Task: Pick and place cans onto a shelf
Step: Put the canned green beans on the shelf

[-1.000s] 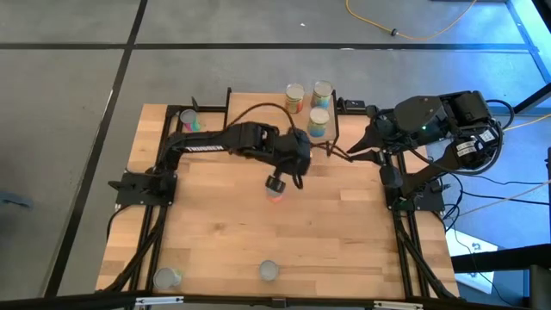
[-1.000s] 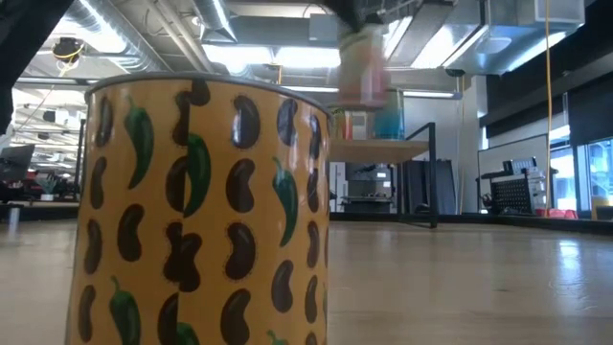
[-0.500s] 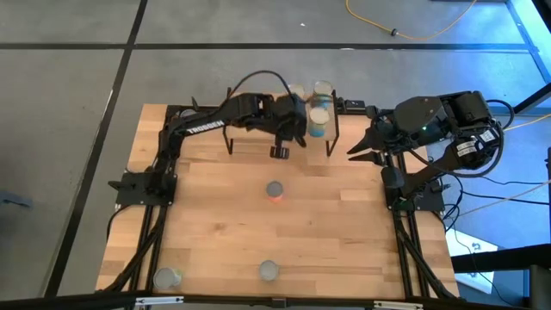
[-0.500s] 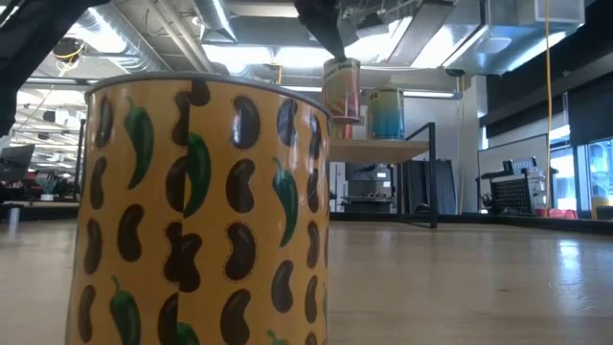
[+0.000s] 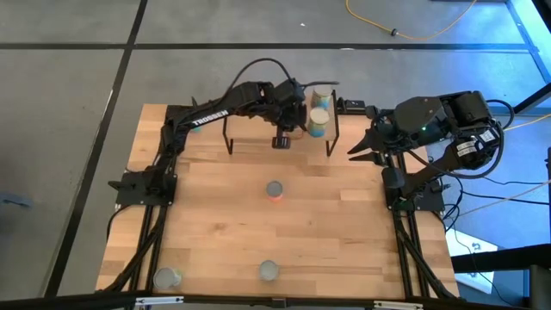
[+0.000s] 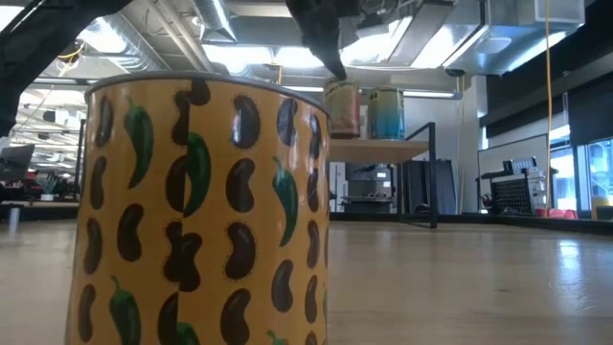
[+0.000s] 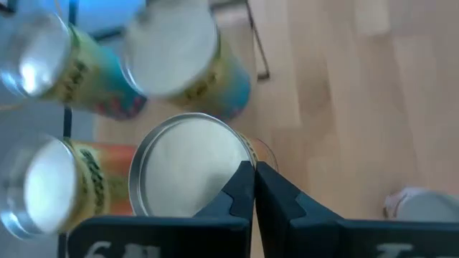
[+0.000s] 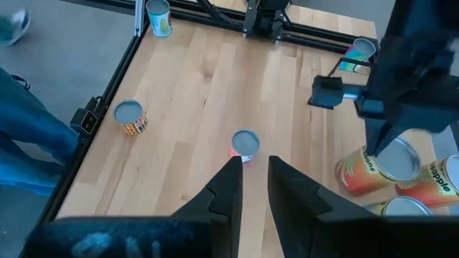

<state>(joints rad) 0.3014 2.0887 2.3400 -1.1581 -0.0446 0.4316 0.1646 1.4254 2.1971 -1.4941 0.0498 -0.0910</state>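
The left gripper [image 7: 254,188] hangs over the shelf [image 5: 258,127], its fingers [image 7: 276,197] closed on the rim of an orange-labelled can [image 7: 188,168] standing on the shelf among other cans [image 5: 318,120]. The right gripper [image 8: 252,188] waits at the surface's [image 5: 224,224] right edge, fingers slightly apart, holding nothing. A red can [image 5: 275,190] stands mid-surface; a yellow bean-patterned can [image 6: 206,211] stands at the near edge.

A workshop hall around the wooden worktop [image 5: 215,224]

Grey floor [image 5: 77,77] with dark seams, a yellow cable [image 5: 405,30] trailing across it; bright ceiling strip lights [image 6: 239,57], exposed ducts [image 6: 172,19], windows [image 6: 589,177] along one side.
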